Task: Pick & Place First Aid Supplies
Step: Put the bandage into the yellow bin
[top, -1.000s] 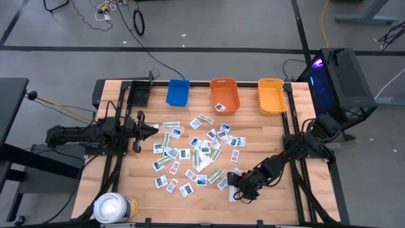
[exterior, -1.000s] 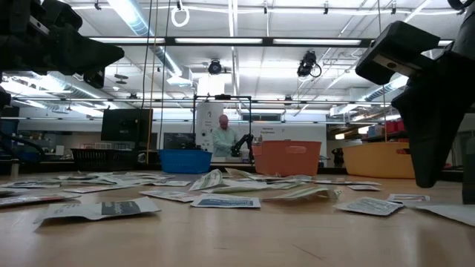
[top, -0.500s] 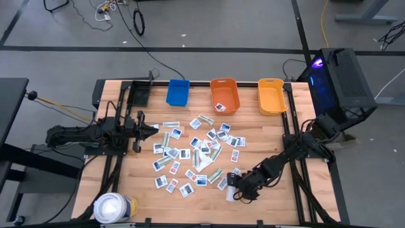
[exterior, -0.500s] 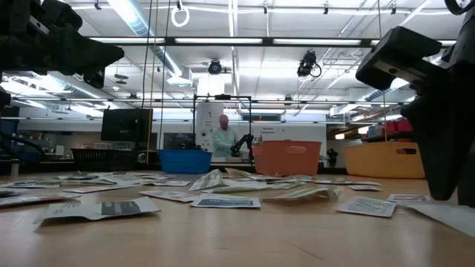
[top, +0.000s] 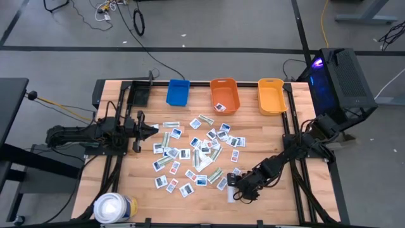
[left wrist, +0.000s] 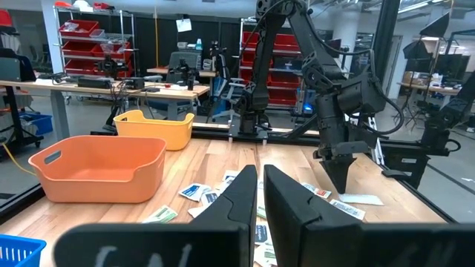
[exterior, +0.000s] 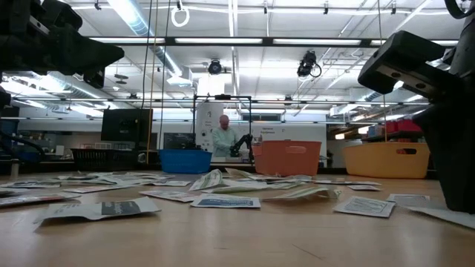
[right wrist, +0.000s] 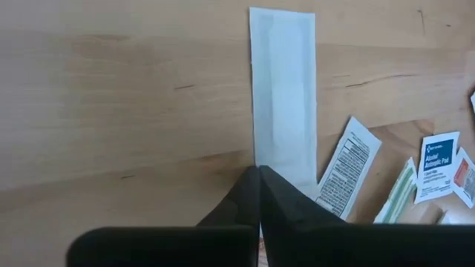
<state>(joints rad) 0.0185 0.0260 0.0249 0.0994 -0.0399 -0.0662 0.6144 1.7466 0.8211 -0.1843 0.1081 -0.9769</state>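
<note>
Right gripper [right wrist: 258, 172] pinches end of long white strip [right wrist: 283, 96] on table [right wrist: 111, 96]. Left gripper [left wrist: 260, 174] closed, empty, waiting by packets [top: 190, 155].

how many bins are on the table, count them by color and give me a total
Blue bin: 1
Orange bin: 1
Yellow bin: 1
Total: 3

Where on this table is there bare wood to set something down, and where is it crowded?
Bare wood lies between the white roll and the packets, and along the table's right side below the yellow bin, above the right gripper. The middle is crowded with packets, from below the orange bin down to that gripper.
</note>
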